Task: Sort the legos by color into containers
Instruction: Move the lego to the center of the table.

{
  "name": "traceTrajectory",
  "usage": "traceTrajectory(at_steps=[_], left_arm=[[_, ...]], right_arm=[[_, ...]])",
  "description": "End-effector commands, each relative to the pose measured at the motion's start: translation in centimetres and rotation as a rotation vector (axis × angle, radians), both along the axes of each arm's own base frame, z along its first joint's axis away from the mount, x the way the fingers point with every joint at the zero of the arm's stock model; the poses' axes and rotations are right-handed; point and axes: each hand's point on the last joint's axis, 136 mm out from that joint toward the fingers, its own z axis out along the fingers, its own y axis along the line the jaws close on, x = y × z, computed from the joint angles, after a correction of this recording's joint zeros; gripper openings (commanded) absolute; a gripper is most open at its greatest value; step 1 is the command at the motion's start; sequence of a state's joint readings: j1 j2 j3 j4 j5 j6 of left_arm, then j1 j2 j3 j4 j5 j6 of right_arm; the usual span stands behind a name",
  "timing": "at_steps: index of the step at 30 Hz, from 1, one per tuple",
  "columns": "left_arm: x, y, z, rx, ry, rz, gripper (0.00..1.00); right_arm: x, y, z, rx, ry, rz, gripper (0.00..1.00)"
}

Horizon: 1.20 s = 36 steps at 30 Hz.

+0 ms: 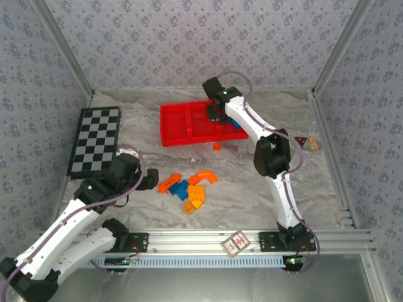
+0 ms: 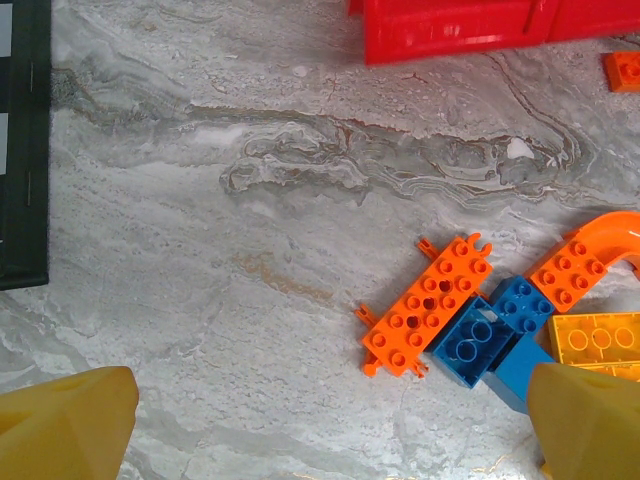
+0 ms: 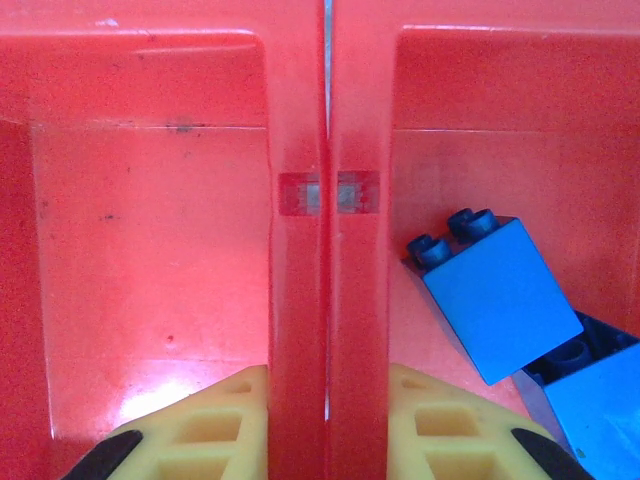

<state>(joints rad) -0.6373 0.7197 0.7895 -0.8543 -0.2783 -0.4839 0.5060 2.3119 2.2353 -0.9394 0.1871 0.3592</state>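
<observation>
Overhead, I see a grey marbled table (image 1: 271, 195) inside patterned walls. The red tray (image 1: 176, 126) lies toward the far middle, its three compartments side by side. My right gripper (image 1: 217, 116) reaches down onto it. Through the right wrist camera, its yellow fingers (image 3: 215, 425) sit one on each side of the raised wall between the middle and right-hand compartments, closed narrow and pinching that wall. Two blue bricks (image 3: 495, 300) lie in the compartment to the right of the wall, one tipped on its side with its studs pointing away, the other just beside it at the picture's corner.

The rest of the legos (image 1: 189, 189) lie in a loose pile on the near middle of the table, well apart from the tray. There is an orange plate (image 2: 428, 305) touching a blue brick (image 2: 475, 345), a curved orange arch (image 2: 600, 250), and a yellow brick (image 2: 600, 338) beside them. One small orange brick (image 1: 216, 147) sits alone just in front of the tray. My left gripper (image 1: 150, 179) hovers just left of the pile, jaws spread wide and holding nothing. A black-and-white checkered board (image 1: 94, 139) lies at the far left. A small card (image 1: 236, 243) rests on the near rail.
</observation>
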Motion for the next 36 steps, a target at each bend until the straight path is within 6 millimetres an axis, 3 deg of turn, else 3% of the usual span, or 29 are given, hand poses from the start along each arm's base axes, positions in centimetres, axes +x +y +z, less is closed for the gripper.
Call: traceTrajectory(at_steps=[1,7,12,18,28,36], left_arm=[[0.0,0.2,0.4,0.004,-0.019,0.008,0.99],[0.0,0.2,0.4,0.005,-0.019,0.007,1.0],[0.0,0.2,0.3,0.007,-0.018,0.006,1.0],[0.1,0.2,0.3,0.008,-0.015,0.004,1.0],[0.0,0.1,0.3,0.004,-0.016,0.004,1.0],[0.0,0.1,0.4,-0.003,-0.021,0.002,1.0]], right_arm=[[2.7,0.8,2.1,0.104,-0.114,-0.038,0.11],[4.0,0.7,-0.1,0.131,-0.098,-0.053,0.11],[3.5,0.6,-2.3,0.123,-0.057,-0.063,0.11],[2.5,0.3,-3.5,0.108,-0.01,-0.069,0.11],[-2.4,0.4,-6.2,0.048,0.123,-0.078,0.1],[-6.1,0.8,-5.6,0.038,0.168,-0.077,0.1]])
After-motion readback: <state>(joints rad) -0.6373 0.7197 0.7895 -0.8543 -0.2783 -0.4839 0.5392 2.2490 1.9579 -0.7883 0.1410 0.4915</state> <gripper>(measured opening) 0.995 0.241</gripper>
